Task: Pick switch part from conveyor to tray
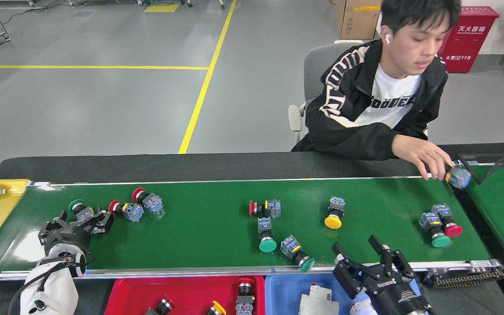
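On the red cabinet (470,41) standing against the far wall at the top right you can read white Chinese characters near its top and, lower down, a line ending in the number "119". The white T-shirt (390,107) of the person (379,94) seated behind the desk carries dark block lettering, partly covered by the jacket; what shows reads roughly "GOODER". The right gripper (376,258) has small white lettering along its black body, but it is too small for you to make out.
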